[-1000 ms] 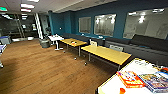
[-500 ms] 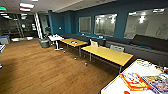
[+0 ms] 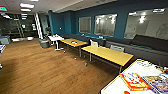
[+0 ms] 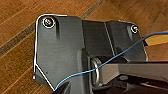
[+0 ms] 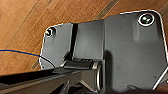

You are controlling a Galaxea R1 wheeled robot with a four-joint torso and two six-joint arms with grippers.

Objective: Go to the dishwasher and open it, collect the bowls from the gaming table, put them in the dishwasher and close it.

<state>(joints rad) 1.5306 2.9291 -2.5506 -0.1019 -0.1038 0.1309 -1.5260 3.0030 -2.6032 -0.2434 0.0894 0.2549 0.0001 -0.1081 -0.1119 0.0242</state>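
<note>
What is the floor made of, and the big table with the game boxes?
The floor looks like wood: brown planks with lines and a soft shine. The table has a glossy white top and yellow rim, maybe painted board or plastic; I can't be sure.

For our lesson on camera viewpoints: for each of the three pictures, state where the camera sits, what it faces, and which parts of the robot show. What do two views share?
Head view: high on the robot, looking forward and down across the wooden floor to yellow tables and the gaming table.
Left wrist view: on the left wrist, facing the floor; the robot's dark plate shows.
Right wrist view: likewise, with its plate.
Both wrist views share the floor and a blue cable.
</note>
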